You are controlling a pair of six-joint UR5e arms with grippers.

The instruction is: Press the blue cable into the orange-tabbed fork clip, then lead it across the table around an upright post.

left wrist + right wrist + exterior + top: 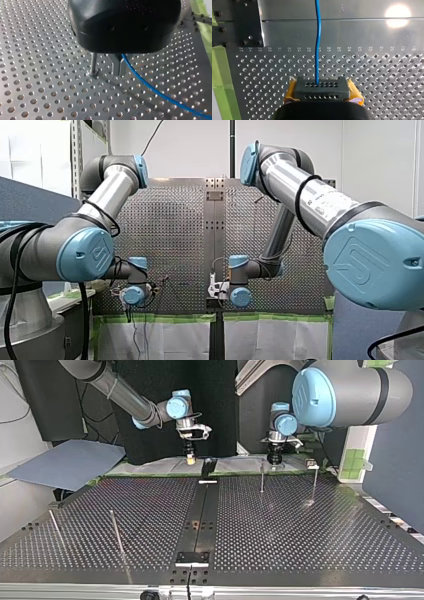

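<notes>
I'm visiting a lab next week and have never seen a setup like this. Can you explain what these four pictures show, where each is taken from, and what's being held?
These are two robot arms reaching over a perforated metal table. One picture looks from behind the arms, one faces them from across the table, and two come from cameras on the wrists. In the facing view, my right gripper hangs at the left and my left gripper at the right. Thin upright posts stand on the table. A blue cable runs out ahead of my right gripper and also passes beside my left one; whether either clamps it is unclear.
</notes>
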